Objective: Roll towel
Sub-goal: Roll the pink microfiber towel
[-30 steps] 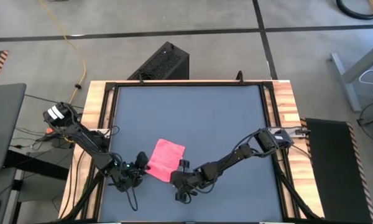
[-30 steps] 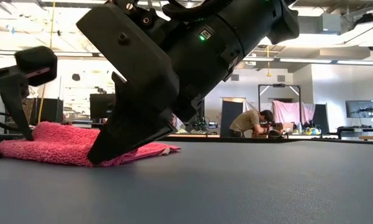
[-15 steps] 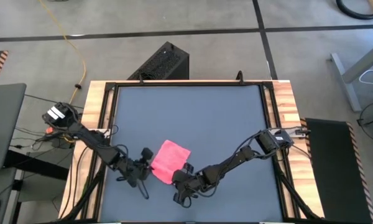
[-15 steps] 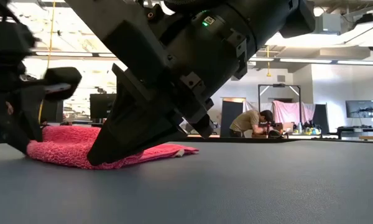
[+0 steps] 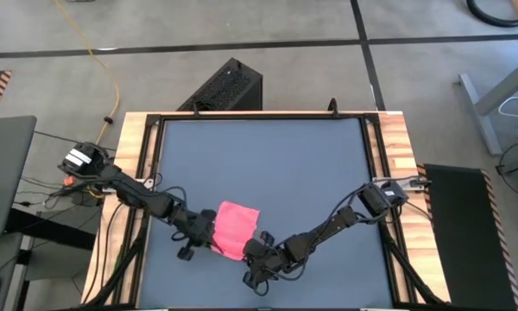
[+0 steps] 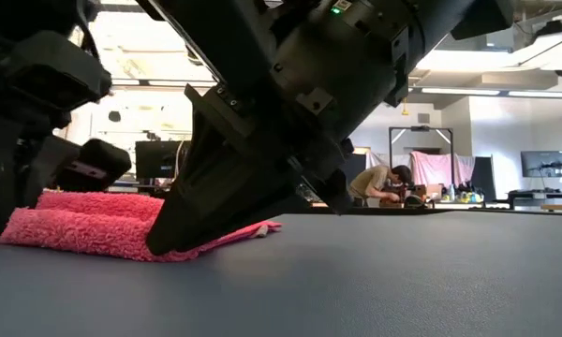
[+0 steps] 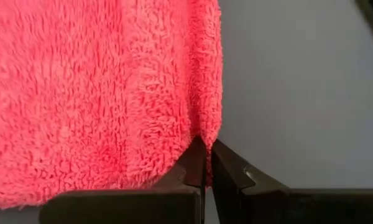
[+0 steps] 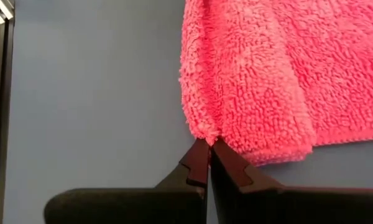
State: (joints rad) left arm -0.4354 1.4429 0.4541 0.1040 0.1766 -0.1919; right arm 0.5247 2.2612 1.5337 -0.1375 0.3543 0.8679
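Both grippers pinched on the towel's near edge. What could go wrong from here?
1. The left gripper and right gripper each hold only a thin bit of the towel edge; the fluffy pile may slip out as the roll starts.
2. The two grippers sit close together in the high view, so they may collide.
3. The fingertips touch the tabletop and may scrape.

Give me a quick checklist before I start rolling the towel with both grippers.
1. Left gripper pinching the towel edge: ok, fingers closed on the cloth in the left wrist view.
2. Right gripper pinching the edge: ok, fingers closed on a corner fold.
3. Both grips on the same near edge: ok, seen from above, one at each end.
4. Towel lying flat: not ok, the near edge is already bunched or doubled over in the low view.
5. Table free ahead of the roll: ok.
6. Depth of each pinch: cannot tell.
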